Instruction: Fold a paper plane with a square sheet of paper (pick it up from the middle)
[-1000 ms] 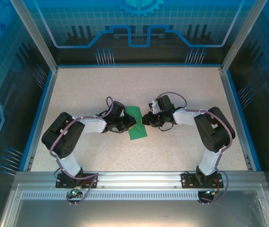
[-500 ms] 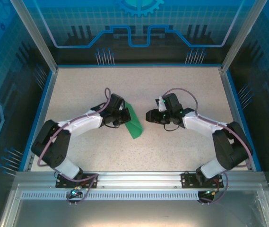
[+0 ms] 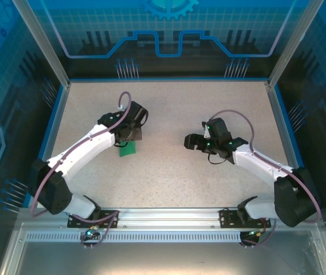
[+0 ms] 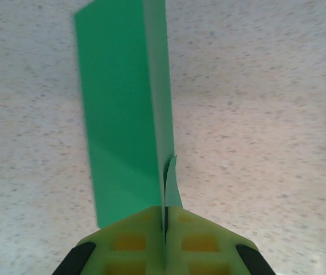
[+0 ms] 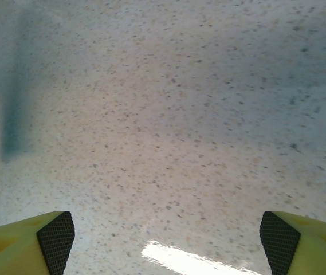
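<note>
Item: square sheet of paper [image 4: 125, 114], bright green, no longer flat. It is folded lengthwise into a narrow, doubled strip and stands on edge in my left gripper [image 4: 165, 223], whose fingers [image 4: 134, 243] are pressed together on its near end. Location: left-centre of the table [image 3: 168, 177], under my left wrist. Seen from above, a small green corner sticks out below the gripper. Condition: one long crease made, with a broad panel facing the left wrist camera and a second layer seen edge-on beside it. A small curled flap sits next to the fingertips. I see no pointed nose and no wings, so I judge the plane to be at an early stage, with the corner folds and wing folds left to do. My right gripper [image 3: 191, 141] holds nothing, with its jaws spread wide over bare table, well apart from the paper. Not established: the number of layers, since the strip's far end runs off the top of the left wrist view. I also cannot tell whether the paper touches the table. A blurred dark-green streak [image 5: 11, 114] in the right wrist view is unidentifiable.
</note>
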### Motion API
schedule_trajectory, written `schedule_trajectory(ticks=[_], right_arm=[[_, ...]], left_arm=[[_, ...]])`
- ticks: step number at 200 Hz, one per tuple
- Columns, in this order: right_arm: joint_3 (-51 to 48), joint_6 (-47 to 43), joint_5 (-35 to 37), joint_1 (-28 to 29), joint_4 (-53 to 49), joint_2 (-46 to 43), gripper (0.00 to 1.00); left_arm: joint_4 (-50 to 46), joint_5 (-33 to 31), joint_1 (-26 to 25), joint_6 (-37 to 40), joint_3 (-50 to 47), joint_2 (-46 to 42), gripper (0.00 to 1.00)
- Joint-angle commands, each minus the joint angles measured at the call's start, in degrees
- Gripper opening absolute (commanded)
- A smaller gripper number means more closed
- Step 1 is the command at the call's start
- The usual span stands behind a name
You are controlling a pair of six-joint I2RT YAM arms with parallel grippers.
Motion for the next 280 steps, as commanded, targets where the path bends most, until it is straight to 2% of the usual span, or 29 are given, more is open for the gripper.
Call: schedule_trajectory(ticks=[1, 66, 117, 138, 154, 201, 236, 280], right_arm=[[-1.47, 1.22, 3.80, -1.34, -2.11, -2.95, 0.90], [-2.95, 3.17, 4.71, -4.09, -5.70, -6.59, 0.90], [-3.98, 4.32, 4.75, -4.71, -6.34, -7.23, 0.90], [-4.34, 4.41, 4.88, -4.98, -6.45, -7.42, 0.90], [-4.39, 4.49, 4.98, -5.18, -6.75, -7.49, 0.90], [-4.98, 4.39, 5.24, -5.24, -6.89, -7.31, 0.91], [-4.90, 4.18, 4.35, -5.24, -6.45, -6.57, 0.91], [-3.54, 2.97, 0.90, -4.72, -5.05, -5.16, 0.91]], left_arm=[[-6.65, -8.63, -2.19, 1.31, 2.41, 5.45, 0.04], [-7.28, -12.26, -8.26, -1.75, 10.34, 24.01, 0.04], [-8.41, -9.63, -13.14, -4.83, 18.44, 34.94, 0.08], [-7.70, -6.28, -14.30, -5.23, 20.84, 37.52, 0.12], [-6.23, -3.02, -14.81, -5.37, 21.70, 38.56, 0.15], [-3.21, 4.27, -15.35, -4.40, 23.45, 39.11, 0.33], [1.29, 11.58, -15.29, -3.04, 22.96, 34.92, 0.47], [6.95, 22.78, -13.83, -1.84, 19.90, 28.03, 0.59]])
